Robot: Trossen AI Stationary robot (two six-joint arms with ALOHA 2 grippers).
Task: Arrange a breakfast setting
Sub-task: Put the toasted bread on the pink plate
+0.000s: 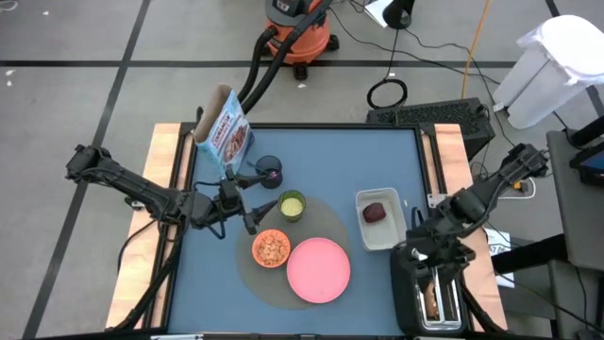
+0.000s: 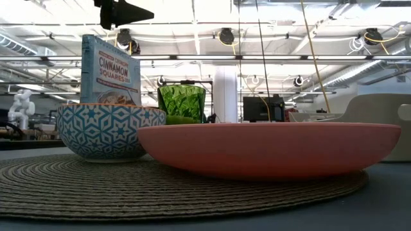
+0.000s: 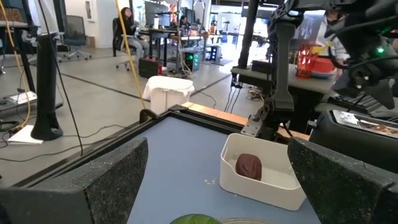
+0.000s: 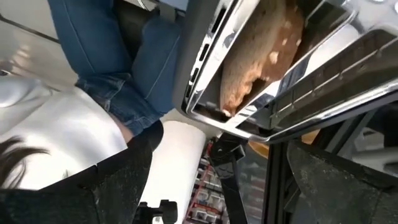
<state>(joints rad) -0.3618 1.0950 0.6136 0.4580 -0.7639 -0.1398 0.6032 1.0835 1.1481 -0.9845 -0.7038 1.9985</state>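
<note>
Two containers hold food: orange bowl with cereal on the grey mat, white tub with dark red fruit near the table's right edge. Toast sits in the toaster slot. Pink plate empty; green cup at mat's rim. Cereal box at far left corner, mug with spoon beside it. Open blue surface far-centre. Left gripper beside cup, jaws wide, empty. Right gripper over toaster, jaws wide, clear of toast.
</note>
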